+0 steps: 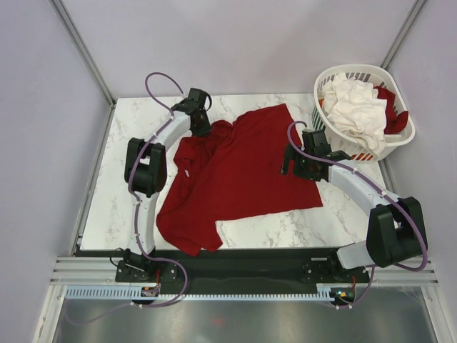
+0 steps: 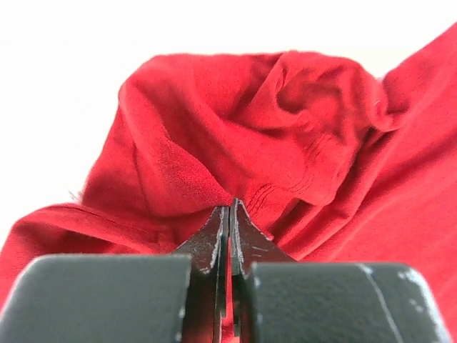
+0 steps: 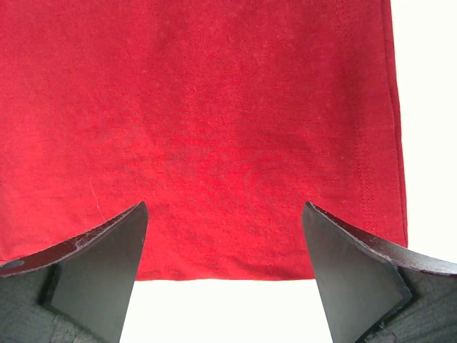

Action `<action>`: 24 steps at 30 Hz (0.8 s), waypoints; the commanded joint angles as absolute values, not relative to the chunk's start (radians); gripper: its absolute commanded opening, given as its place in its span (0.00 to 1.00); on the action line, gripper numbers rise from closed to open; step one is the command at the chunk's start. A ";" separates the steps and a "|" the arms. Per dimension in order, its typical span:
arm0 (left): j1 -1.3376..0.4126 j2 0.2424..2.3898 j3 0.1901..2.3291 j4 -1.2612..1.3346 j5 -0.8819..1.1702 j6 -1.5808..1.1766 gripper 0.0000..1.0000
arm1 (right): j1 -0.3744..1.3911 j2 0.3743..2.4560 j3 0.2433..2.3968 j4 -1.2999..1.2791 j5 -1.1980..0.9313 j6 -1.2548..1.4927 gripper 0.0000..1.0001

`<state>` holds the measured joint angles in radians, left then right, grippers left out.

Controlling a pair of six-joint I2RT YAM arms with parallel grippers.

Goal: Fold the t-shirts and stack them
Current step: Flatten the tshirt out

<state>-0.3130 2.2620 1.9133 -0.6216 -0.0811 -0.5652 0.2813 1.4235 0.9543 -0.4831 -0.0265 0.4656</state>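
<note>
A dark red t-shirt lies spread and partly rumpled on the marble table. My left gripper is at its far left corner, shut on a bunched fold of the red cloth. My right gripper is open, its fingers above the flat cloth just inside the shirt's right hem, holding nothing. A white t-shirt and another dark red one lie heaped in the basket.
A white slotted basket stands at the table's far right corner. Grey walls and metal frame rails enclose the table. The arm bases sit on a dark rail at the near edge.
</note>
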 commanded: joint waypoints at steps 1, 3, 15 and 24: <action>-0.261 2.172 1.991 -0.595 -0.103 -0.485 0.02 | 0.284 1.430 0.951 -0.456 -0.032 0.449 0.97; -0.154 2.166 2.006 -0.600 -0.084 -0.505 0.02 | 0.284 1.424 0.951 -0.456 -0.035 0.449 0.97; 0.255 2.237 1.997 -0.592 0.199 -0.747 1.00 | 0.298 1.402 0.956 -0.459 -0.031 0.445 0.97; 0.012 2.063 1.833 -0.554 0.022 -0.503 0.85 | 0.314 1.422 0.963 -0.453 -0.032 0.445 0.97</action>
